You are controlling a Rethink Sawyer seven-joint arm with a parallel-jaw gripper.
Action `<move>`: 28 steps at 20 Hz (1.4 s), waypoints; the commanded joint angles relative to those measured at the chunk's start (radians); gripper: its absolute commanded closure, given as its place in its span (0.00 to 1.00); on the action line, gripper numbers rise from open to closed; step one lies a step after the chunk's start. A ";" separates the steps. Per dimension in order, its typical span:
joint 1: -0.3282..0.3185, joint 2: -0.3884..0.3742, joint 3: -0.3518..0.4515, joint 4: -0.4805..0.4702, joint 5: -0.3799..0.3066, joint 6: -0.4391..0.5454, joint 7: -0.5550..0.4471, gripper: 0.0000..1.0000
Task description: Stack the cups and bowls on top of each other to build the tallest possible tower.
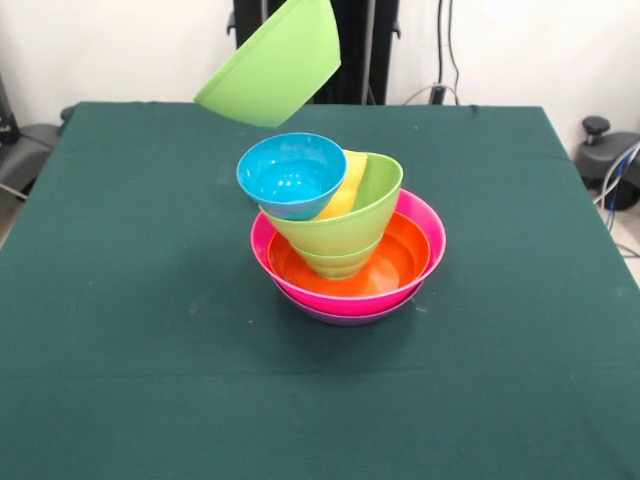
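The tower stands mid-table in the front view. A purple bowl [345,318] is lowest, then a hot pink bowl [436,240], then an orange bowl [405,255]. A small lime green bowl [340,266] sits in the orange one and carries a larger lime green bowl [378,205] that tilts left. A yellow cup [347,188] lies in it, and a sky blue bowl [292,175] leans at its left rim. Another large lime green bowl [270,62] hangs tilted in the air, up and left of the tower. The gripper is hidden behind it. Red and orange cups are out of view.
The table [120,300] has a dark green cloth. The robot's black pedestal [355,50] stands at the far edge. Cables and a black fixture [615,170] sit off the right side, and dark gear [20,140] off the left.
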 commanded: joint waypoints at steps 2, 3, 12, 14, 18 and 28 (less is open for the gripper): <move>0.049 0.035 -0.057 0.034 -0.078 0.005 -0.001 1.00; 0.055 0.036 -0.061 0.034 -0.082 -0.002 0.007 1.00; 0.073 0.038 -0.077 0.033 -0.090 -0.011 0.009 1.00; 0.079 0.042 -0.082 0.033 -0.092 -0.017 0.008 1.00; 0.099 0.043 -0.105 0.035 -0.109 -0.028 0.019 0.00; 0.131 0.044 -0.127 0.040 -0.111 -0.048 0.042 0.00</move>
